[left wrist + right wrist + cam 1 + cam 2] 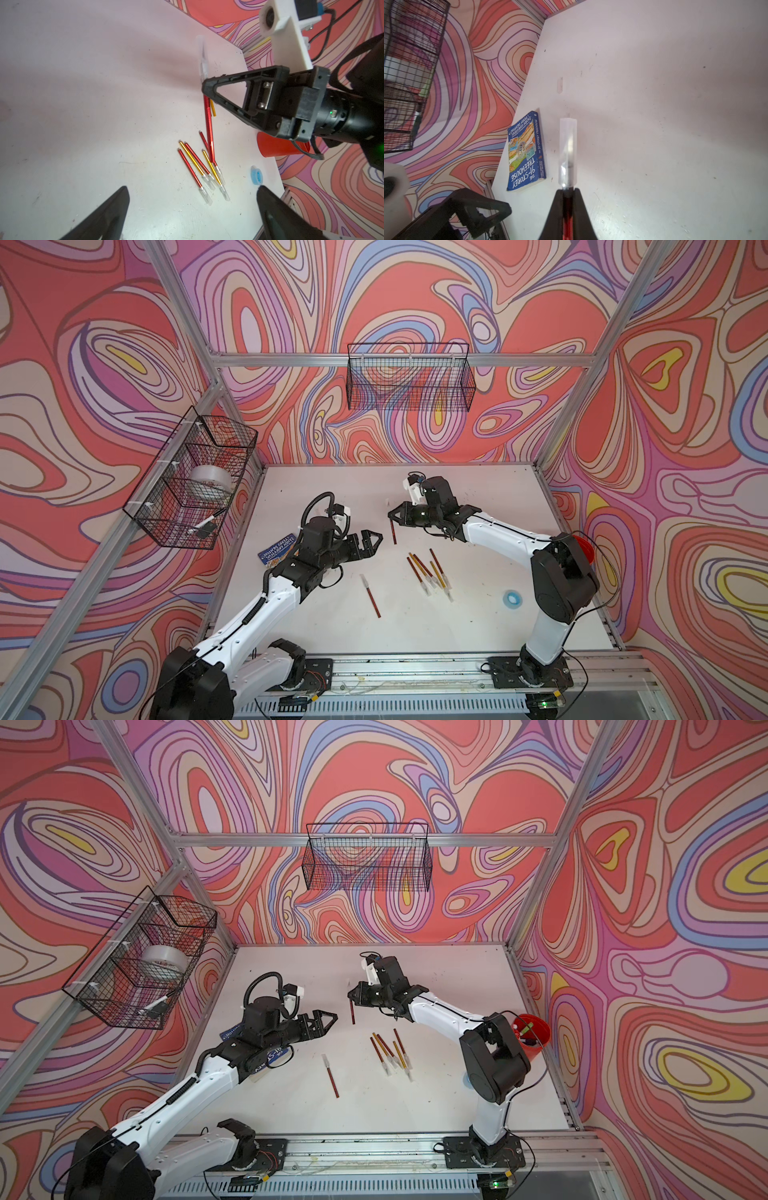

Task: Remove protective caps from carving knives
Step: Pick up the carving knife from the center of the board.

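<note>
The white table [478, 497] fills the floor of this patterned cell, and both arms reach in from its front rail. Two wire baskets hang on the walls: a long one [409, 377] at the back and a side one [195, 477] holding a roll of tape. A blue paperback, The 91-Storey Treehouse [525, 153], lies near the table's left edge, partly under the left arm [257, 605]. A red cup [534, 1036] stands at the right edge, behind the right arm [507, 535].

The left claw [374, 545] hovers over the table with its jaws spread wide, grasping nothing, and points toward the right claw [391, 515]. That one is clenched on a dark red carving knife [393, 533], which hangs clear of the table, handle toward the front.

Nearer the front, a loose bunch of red and yellow knives [428, 572] lies on the table, capped ends toward the front edge. A lone red knife [371, 598], also capped, lies apart on the left arm's side. A small blue tape ring [510, 598] rests near the right arm's base.

The held knife's translucent protective cap [568, 145] sits on the blade, just beyond the pinching fingertips.
</note>
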Available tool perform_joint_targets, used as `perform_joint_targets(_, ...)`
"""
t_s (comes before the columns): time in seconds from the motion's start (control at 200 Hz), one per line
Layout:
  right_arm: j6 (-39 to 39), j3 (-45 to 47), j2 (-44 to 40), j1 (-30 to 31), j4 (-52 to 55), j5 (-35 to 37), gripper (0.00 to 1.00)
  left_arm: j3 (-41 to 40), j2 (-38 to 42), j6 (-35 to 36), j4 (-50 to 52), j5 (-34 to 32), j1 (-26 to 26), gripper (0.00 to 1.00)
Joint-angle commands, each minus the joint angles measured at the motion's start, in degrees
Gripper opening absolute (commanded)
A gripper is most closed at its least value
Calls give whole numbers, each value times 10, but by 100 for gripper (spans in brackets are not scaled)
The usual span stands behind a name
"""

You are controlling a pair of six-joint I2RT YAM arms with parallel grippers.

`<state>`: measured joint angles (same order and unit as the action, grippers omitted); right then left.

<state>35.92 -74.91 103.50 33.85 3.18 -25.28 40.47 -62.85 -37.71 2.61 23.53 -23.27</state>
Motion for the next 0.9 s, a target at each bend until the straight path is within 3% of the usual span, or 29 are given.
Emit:
perform_joint_targets(0.0, 28, 13, -16, 4, -58, -34, 0, 33, -30, 9, -41, 55, -2, 94)
perform_joint_targets(0.421, 33, 9, -35, 2, -71, -64, 0, 94, -138, 4, -73, 51, -10, 72)
perform_joint_targets(0.896, 38, 6, -29, -5, -86, -77, 0, 134, -172, 4, -72, 29, -19, 7)
